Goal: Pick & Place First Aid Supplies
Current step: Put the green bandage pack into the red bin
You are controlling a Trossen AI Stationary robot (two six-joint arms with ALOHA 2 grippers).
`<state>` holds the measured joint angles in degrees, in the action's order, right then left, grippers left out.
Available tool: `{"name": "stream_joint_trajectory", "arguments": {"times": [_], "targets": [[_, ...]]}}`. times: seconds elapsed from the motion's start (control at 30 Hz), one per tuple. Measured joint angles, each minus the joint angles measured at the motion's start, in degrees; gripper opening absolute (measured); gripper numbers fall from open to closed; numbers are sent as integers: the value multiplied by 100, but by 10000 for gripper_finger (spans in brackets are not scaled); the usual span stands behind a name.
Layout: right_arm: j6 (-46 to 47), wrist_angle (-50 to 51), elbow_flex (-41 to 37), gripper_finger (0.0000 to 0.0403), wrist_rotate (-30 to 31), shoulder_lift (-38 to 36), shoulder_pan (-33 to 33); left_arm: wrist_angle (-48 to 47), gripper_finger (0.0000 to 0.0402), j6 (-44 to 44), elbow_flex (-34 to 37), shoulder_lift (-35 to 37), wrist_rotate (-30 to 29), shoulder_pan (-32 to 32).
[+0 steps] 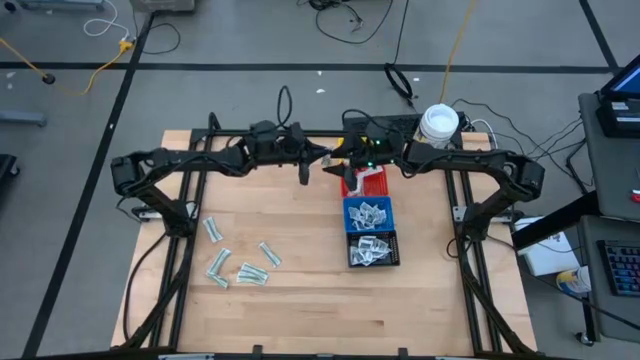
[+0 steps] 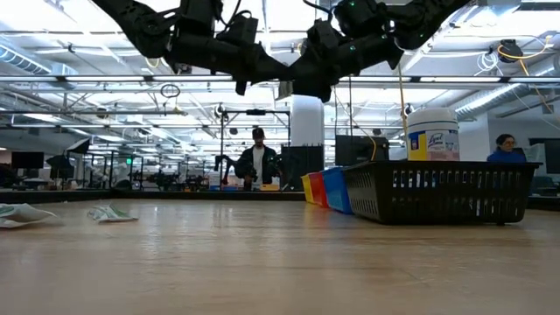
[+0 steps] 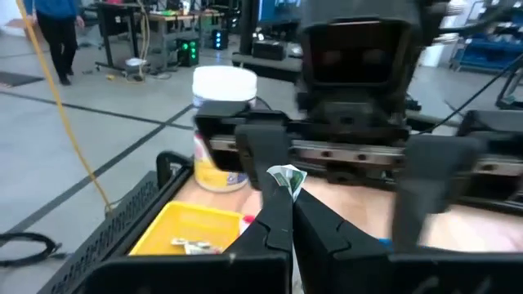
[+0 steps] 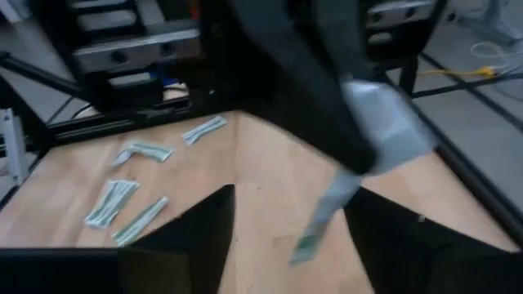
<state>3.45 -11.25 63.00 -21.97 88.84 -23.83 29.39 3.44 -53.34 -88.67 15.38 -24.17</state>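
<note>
Nearest the left wrist camera, the left gripper [image 3: 282,214] is clenched on a pale green packet [image 3: 287,179], whose folded end pokes up between the dark fingertips. Facing it at close range is the right gripper [image 1: 338,166], its fingers spread apart around the same packet. Both meet high above the far end of the row of bins, seen from overhead near the red bin [image 1: 364,182].

This looks like a handover in mid-air, or else the left arm carrying its packet toward a bin; the blur in the right wrist view makes it hard to say which. Next, the packet must either be taken squarely by the spread fingers before the left lets go, or be lowered over the right bin and dropped.

Below, the yellow bin [image 3: 189,226] already holds a packet or two, the blue bin [image 1: 367,214] and black bin [image 1: 373,248] hold white sachets. Several more green packets [image 1: 240,270] lie loose on the wooden table [image 1: 290,310], well apart from the bins. A white jar [image 1: 438,124] stands at the table's far edge. Beyond is an open workshop with a person [image 2: 256,163] standing far behind.
</note>
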Motion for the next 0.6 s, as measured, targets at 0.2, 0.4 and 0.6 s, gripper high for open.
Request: {"name": "stream_joint_trajectory", "arguments": {"times": [0.2,0.4,0.6], "targets": [[-106,39,-2,51,119,0,67,-161,0,10,0,1,-27,33],[-297,433,15,3,108,-15,22,-36,14,424,2,-1,0,38],[-848,1685,-6,1,-108,-64,-247,-1116,79,437,-2,12,421,4]]}}
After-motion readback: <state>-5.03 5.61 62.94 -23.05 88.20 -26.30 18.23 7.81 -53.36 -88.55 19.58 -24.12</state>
